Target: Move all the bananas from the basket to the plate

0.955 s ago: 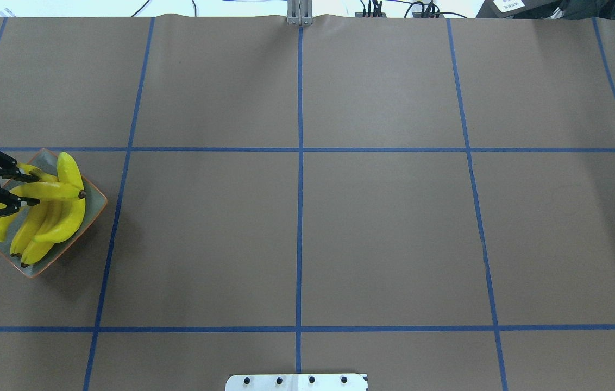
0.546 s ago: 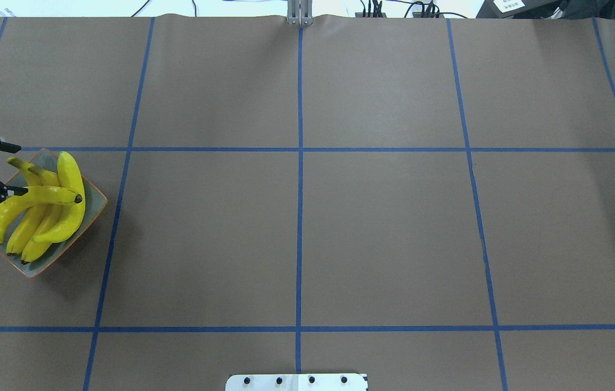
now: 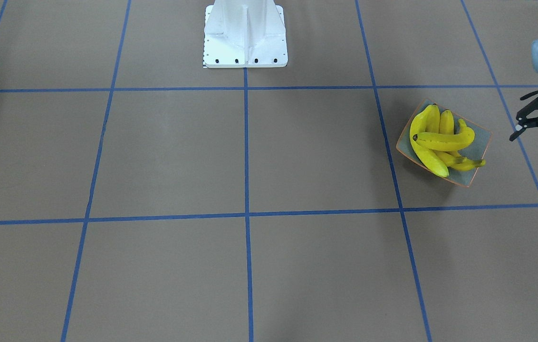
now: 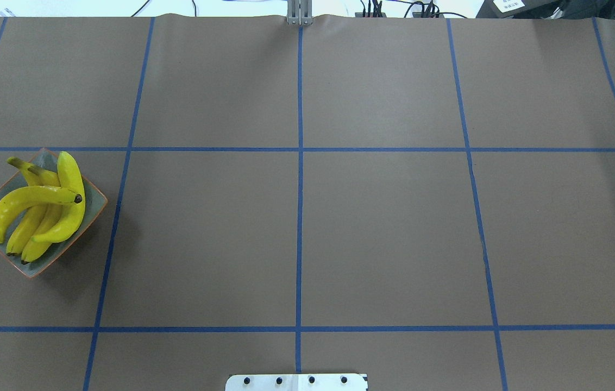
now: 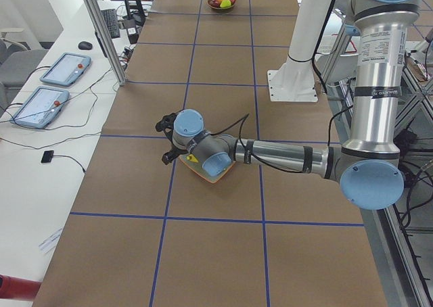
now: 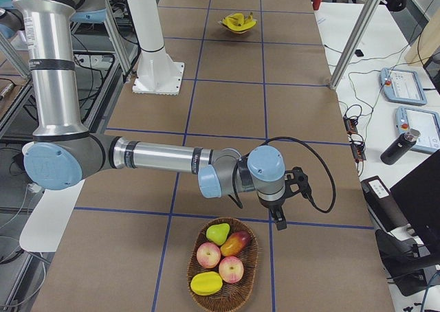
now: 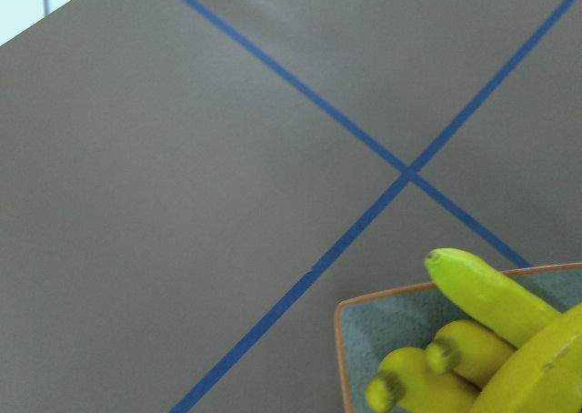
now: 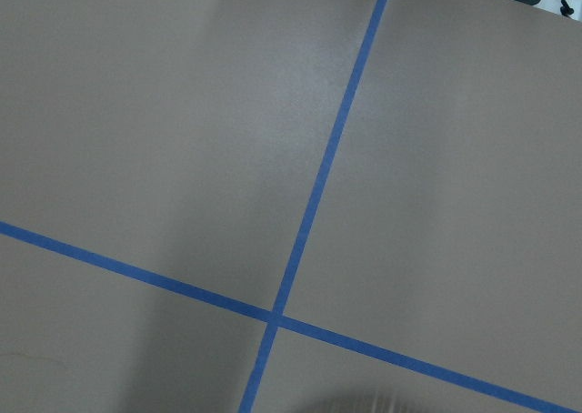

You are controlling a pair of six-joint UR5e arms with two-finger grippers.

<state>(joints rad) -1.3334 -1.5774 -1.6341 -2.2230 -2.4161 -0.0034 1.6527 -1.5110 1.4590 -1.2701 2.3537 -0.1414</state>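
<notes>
Several yellow bananas (image 4: 41, 209) lie piled on the square grey-green plate (image 4: 96, 202) with the orange rim, at the table's left. One banana lies across the top of the others. The bananas (image 3: 440, 141) and plate (image 3: 484, 135) also show in the front view. My left gripper (image 3: 533, 145) hangs open and empty, apart from the plate on its outer side. The left wrist view shows banana ends (image 7: 482, 290) and the plate's corner (image 7: 342, 340). My right gripper (image 6: 285, 202) shows only in the right side view, near the basket (image 6: 249, 247). It is open.
The wicker basket holds apples, a pear and other fruit, with no banana visible in it. The robot's white base (image 3: 245, 35) stands mid-table at the near edge. Blue tape lines grid the brown table cover.
My left gripper opened off the top banana and drew back to the left, out of the overhead view. That banana settled across the pile on the plate.
</notes>
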